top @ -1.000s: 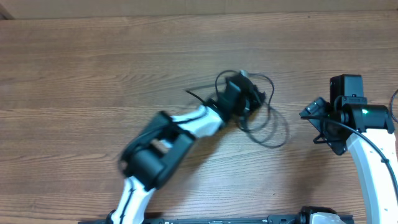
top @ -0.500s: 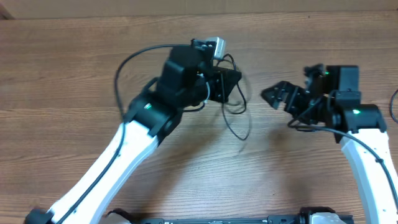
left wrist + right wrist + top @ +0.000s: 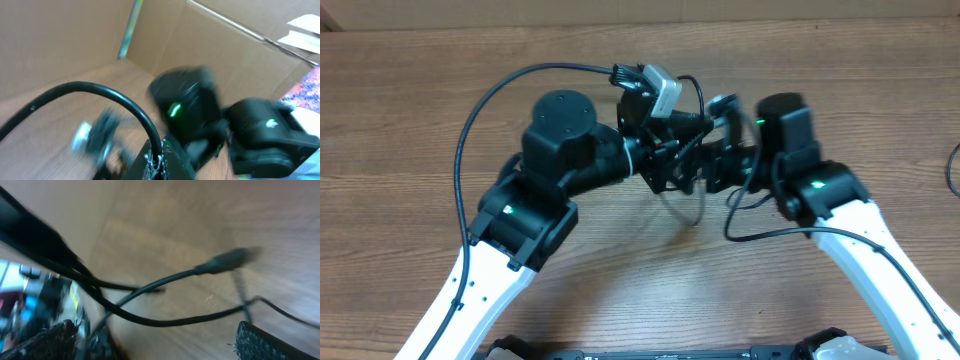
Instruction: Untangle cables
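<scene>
The cables (image 3: 694,203) are thin black cords bunched between the two grippers above the table's middle, with one loop hanging down. My left gripper (image 3: 672,162) is shut on the bundle; in the left wrist view one cord (image 3: 134,107) arcs into its closed jaws, with the right arm's blurred wrist camera beside it. My right gripper (image 3: 722,165) faces it from the right, open. In the right wrist view the pads (image 3: 270,342) stand wide apart, and cords (image 3: 165,321) and a plug end (image 3: 230,258) cross the gap just ahead without touching them.
The left arm's thick wire (image 3: 500,85) loops high at the left. The right arm's wire (image 3: 760,232) hangs below its wrist. A cardboard wall (image 3: 225,45) stands behind the wooden table (image 3: 420,130). Another black wire (image 3: 952,170) shows at the right edge.
The left arm has swung up, lifting the cable bundle off the table. The right gripper has moved left until it is close against the bundle.
</scene>
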Motion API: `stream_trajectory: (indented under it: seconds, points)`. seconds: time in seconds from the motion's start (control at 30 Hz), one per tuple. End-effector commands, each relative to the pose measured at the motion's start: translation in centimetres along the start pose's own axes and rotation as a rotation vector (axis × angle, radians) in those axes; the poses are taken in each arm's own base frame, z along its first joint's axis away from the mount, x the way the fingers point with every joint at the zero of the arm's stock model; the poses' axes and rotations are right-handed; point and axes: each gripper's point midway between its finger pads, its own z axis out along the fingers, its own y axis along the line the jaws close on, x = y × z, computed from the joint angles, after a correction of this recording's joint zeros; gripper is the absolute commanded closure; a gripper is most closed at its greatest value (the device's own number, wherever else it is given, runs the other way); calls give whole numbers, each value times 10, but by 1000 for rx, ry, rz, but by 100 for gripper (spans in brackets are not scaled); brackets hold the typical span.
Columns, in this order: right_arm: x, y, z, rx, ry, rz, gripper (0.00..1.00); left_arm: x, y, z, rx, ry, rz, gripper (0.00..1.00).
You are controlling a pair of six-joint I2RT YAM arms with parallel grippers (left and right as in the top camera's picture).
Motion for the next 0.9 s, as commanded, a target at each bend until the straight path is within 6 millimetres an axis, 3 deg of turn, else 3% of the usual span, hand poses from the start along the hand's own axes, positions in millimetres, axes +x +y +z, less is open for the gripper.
stream_trajectory:
  seconds: [0.0,0.13,0.27,0.37,0.5,0.63,0.7,0.77,0.87]
  points:
    - [20,-4,23,-20,95,-6,0,-31,-1,-22,28,-95,76,96]
    - [38,-45,45,111,172,72,0,-72,13,-51,31,-231,34,96]
    - [51,-90,51,276,212,137,0,-96,34,-82,11,-306,-17,96]
    - [54,-122,40,442,202,180,0,-99,54,-102,-24,-314,-71,96]
    - [55,-171,5,737,118,357,0,-105,75,-131,-66,-336,-111,96]
    - [54,-173,2,704,113,400,0,-110,72,-139,-47,-343,-90,96]
    - [52,-162,10,613,143,336,0,-107,74,-137,-47,-332,-102,96]
    - [49,-143,22,477,182,235,0,-103,76,-134,-40,-318,-118,96]
    - [45,-98,39,182,223,5,0,-101,73,-130,-16,-302,-119,96]
